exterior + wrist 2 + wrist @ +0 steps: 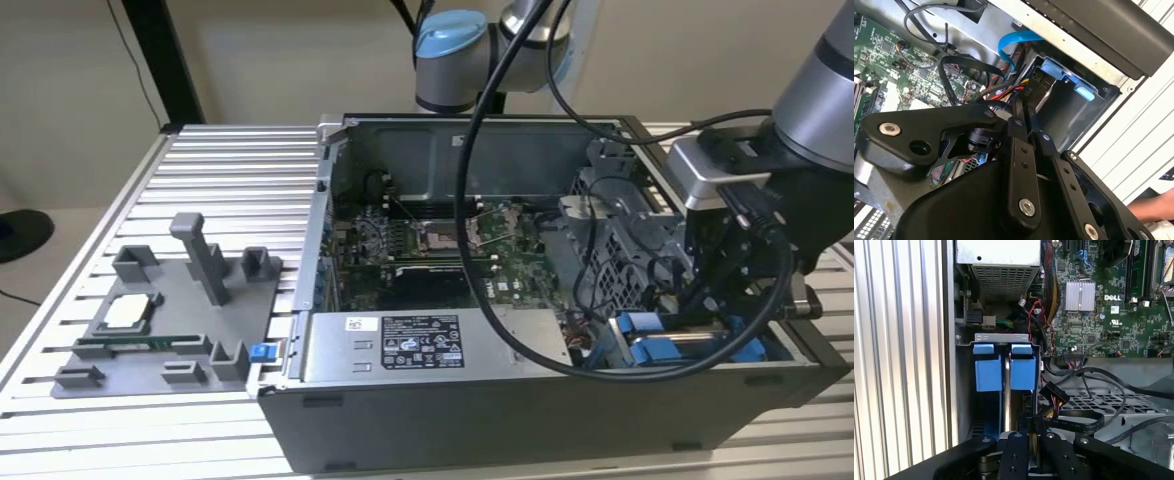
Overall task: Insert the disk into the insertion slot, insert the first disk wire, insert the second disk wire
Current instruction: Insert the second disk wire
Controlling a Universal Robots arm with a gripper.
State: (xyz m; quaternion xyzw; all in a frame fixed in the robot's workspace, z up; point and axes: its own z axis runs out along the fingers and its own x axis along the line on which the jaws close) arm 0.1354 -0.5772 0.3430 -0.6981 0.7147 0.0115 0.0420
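Exterior view: the gripper (703,300) hangs low inside the open computer case (534,400), at the corner nearest the exterior view's right, just above the blue tabs of the insertion slot (667,345). Both wrist views show its black fingers (1026,450) pressed together, pinching a thin dark cable end (1030,422); whether this is a disk wire I cannot tell. Directly beyond the fingertips in the first wrist view sits the disk (1006,390), its silver edge standing between two bright blue frame tabs (988,367) already down in the slot. Beside the gripper lie a black ribbon cable (1079,422) and the green motherboard (1104,315). Outside the case, the ribbed metal worktop (227,170) carries a grey fixture (174,320).
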